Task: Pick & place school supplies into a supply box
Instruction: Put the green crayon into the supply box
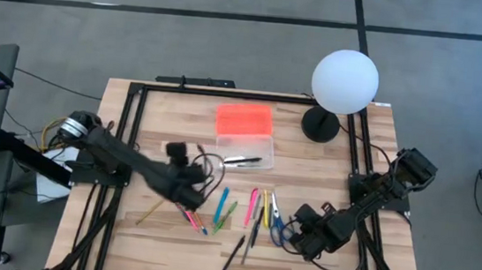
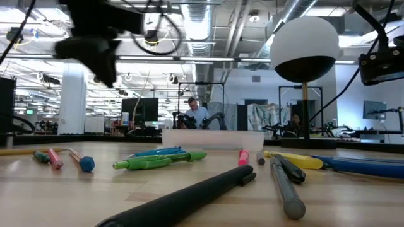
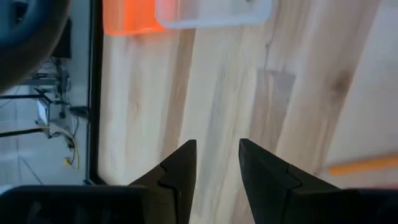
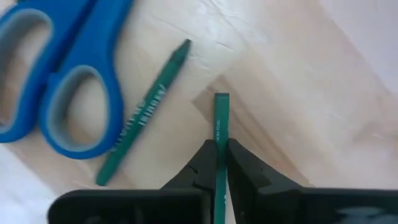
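The supply box [image 1: 244,149] is a clear case with its orange lid [image 1: 244,118] lying open on its far side; a black pen [image 1: 247,161] lies inside. Pens, pencils and markers [image 1: 252,209] lie spread on the wood near of it, with blue-handled scissors [image 4: 56,81] and a green pencil [image 4: 146,118] beside them. My right gripper [image 4: 221,149] is low beside the scissors [image 1: 278,225], shut on another green pencil. My left gripper [image 3: 217,165] is open over bare wood left of the box, raised above the table [image 2: 101,57]. My right gripper pinches a thin green pencil [image 4: 221,134] between its two fingers. The pencil lies along the fingers, and its flat end [image 4: 221,99] sticks out past the fingertips. Whether it is clear of the table, I cannot tell.
A white globe lamp [image 1: 345,81] on a black base stands at the table's far right corner. Black frame rails [image 1: 126,133] run along the table's edges. A yellow pencil [image 1: 149,213] and pink and blue pens [image 1: 193,219] lie under the left arm. People sit in the room behind.
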Controlling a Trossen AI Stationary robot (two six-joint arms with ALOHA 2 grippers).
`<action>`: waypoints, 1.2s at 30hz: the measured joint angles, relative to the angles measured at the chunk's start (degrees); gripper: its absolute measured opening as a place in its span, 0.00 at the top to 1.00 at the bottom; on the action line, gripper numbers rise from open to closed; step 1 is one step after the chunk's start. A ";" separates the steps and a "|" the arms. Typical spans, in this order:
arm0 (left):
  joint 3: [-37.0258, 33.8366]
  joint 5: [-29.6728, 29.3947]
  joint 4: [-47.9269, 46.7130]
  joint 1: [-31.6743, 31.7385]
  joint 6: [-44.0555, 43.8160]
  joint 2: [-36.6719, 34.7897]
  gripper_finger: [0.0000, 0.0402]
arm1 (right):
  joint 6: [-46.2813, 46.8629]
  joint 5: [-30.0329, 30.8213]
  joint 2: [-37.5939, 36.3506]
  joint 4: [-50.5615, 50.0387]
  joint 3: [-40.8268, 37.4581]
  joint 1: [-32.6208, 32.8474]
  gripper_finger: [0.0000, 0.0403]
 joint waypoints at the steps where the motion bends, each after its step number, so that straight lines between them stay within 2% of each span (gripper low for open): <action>1: -1.88 -0.69 0.58 -1.48 -2.68 -1.09 0.71 | -0.49 0.03 0.01 -0.72 -0.05 -0.04 0.97; 8: -17.17 -4.59 11.31 -11.57 -20.33 -9.07 0.71 | -7.29 0.81 -0.03 -2.44 -0.18 -1.92 0.99; 12: -25.04 -5.11 20.43 -15.51 -25.75 -12.00 0.71 | -11.13 2.48 -0.07 -3.00 0.05 -3.14 0.99; 16: -29.86 -5.00 25.17 -17.11 -29.24 -13.43 0.71 | -13.99 6.22 0.12 -6.35 1.79 -4.95 1.00; 26: -31.76 -4.88 25.33 -17.76 -32.36 -13.56 0.71 | -26.10 12.47 0.05 -11.36 9.63 -11.06 1.00; 31: -31.76 -5.70 25.33 -17.76 -31.55 -13.56 0.71 | -39.72 16.98 -0.01 -8.53 14.08 -17.04 1.00; 36: -31.76 -6.04 25.31 -17.76 -31.39 -13.56 0.71 | -58.91 17.09 -0.03 2.70 16.77 -25.25 1.00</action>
